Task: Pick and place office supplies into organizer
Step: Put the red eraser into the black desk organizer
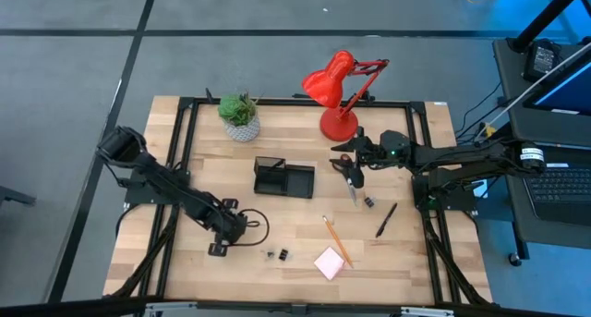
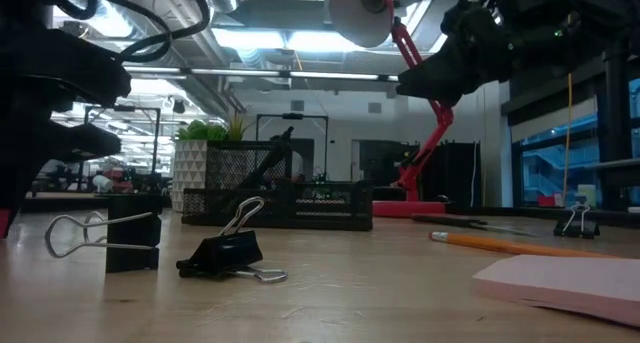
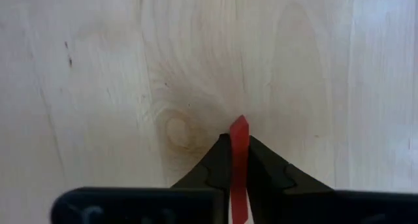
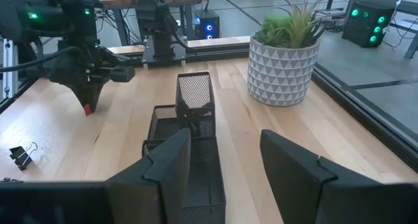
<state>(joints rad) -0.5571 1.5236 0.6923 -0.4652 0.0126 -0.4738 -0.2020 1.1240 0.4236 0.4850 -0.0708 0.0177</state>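
My left gripper (image 1: 222,238) points down over the table's near left part, shut on a small red eraser (image 3: 240,136). My right gripper (image 4: 222,159) is open and hangs high above the red-handled scissors (image 1: 353,183), which lie flat right of the black organizer (image 1: 283,178). A black pen (image 1: 386,220), an orange pencil (image 1: 334,238) and a pink sticky-note pad (image 1: 330,262) lie on the near right part of the table. Two black clips (image 2: 225,253) sit near the front edge, and another clip (image 1: 367,202) lies by the scissors' tips. My left gripper pinches the thin red eraser (image 3: 240,129) between its two fingers (image 3: 219,162), coming from above and pointing down. The eraser's tip sticks out past the fingertips toward the wood. Whether the tip (image 4: 87,109) touches the table I cannot tell.
A red desk lamp (image 1: 337,91) stands at the far edge, just behind my right gripper. A potted green plant (image 1: 240,115) stands far left of the organizer. A cable loop (image 1: 259,226) lies beside my left gripper. Bare wood (image 1: 185,160) lies left of the organizer.
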